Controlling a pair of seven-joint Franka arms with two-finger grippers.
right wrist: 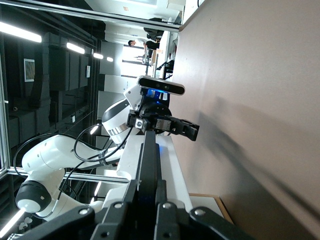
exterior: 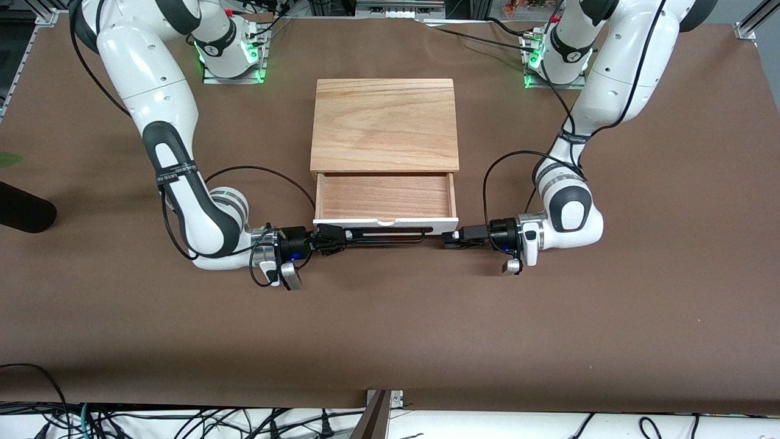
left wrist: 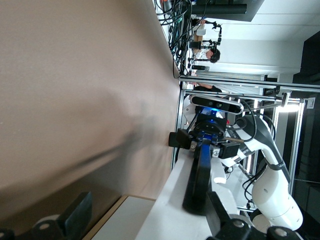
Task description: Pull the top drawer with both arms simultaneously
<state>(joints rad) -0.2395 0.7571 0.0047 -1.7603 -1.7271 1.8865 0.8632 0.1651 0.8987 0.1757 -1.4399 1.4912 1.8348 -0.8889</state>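
The top drawer [exterior: 385, 195] stands partly pulled out of the wooden cabinet [exterior: 384, 125], with its light wood inside showing. Its white front panel [exterior: 385, 221] faces the front camera and carries the long black handle [exterior: 390, 233]. My right gripper [exterior: 329, 238] is shut on the handle's end toward the right arm's side; in the right wrist view it [right wrist: 148, 192] clamps the bar [right wrist: 148, 155]. My left gripper [exterior: 450, 238] is at the handle's other end. In the left wrist view it [left wrist: 147, 215] is open, wide apart, with the panel [left wrist: 165, 200] and the handle's end [left wrist: 196, 180] between its fingers.
A dark rounded object [exterior: 24, 210] and a green leaf [exterior: 9, 160] lie at the table's edge on the right arm's end. The brown table [exterior: 390, 329] ends near the front camera, with cables [exterior: 183, 421] below the edge. Both arm bases stand beside the cabinet's back.
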